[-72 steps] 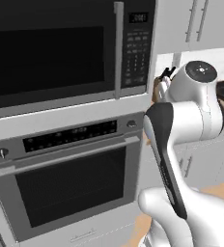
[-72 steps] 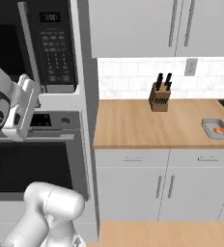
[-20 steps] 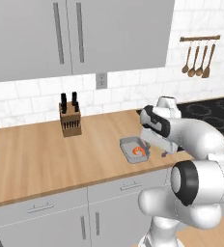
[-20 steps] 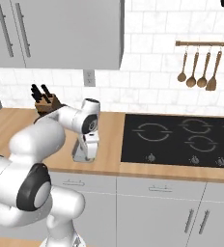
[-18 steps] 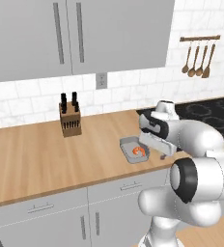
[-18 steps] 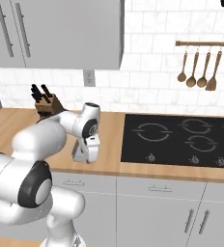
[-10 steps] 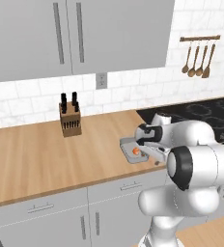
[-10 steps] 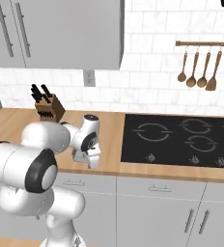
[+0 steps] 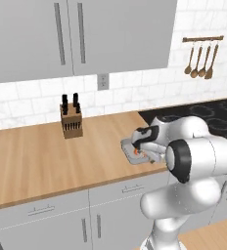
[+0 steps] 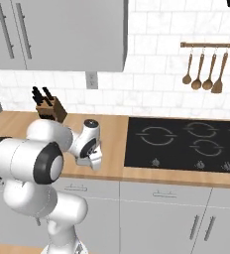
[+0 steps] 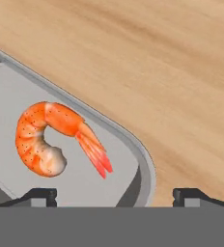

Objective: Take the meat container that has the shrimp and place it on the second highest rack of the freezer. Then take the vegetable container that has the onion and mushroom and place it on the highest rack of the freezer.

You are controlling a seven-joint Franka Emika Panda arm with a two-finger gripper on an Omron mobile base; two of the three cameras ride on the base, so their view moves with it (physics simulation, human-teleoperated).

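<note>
Shrimp (image 11: 53,140) tray (image 11: 144,166) sits on the wooden table (image 11: 172,72) just left of the black cooktop (image 10: 186,141), near the table's front edge, and our hand (image 11: 115,195) is low over its corner. We see the two fingertips (image 11: 39,195) spread wide, one over the tray floor and one outside over bare wood, so the rounded rim runs between them. Nothing pinched yet.

Risks as we judge them:
- Straddle is at a corner, not a straight wall. Closing here could let the curved rim squirt out sideways or twist the tray.
- A grip on one corner would leave the tray hanging off-centre; it may tilt on lift and the loose shrimp could slide out.
- Inner finger comes down close to the shrimp's curled body; it could trap or push it.
- Tray is near the table's edge, so a shove may send it off.

Hard to make out:
- Hand view cuts the tray off at left and bottom; we can't tell its full outline.
- In the base views the arm covers most of the tray (image 9: 129,149); the hand (image 10: 93,161) reads only as a white block, finger gap unreadable there.
- Rim height is unclear.
</note>
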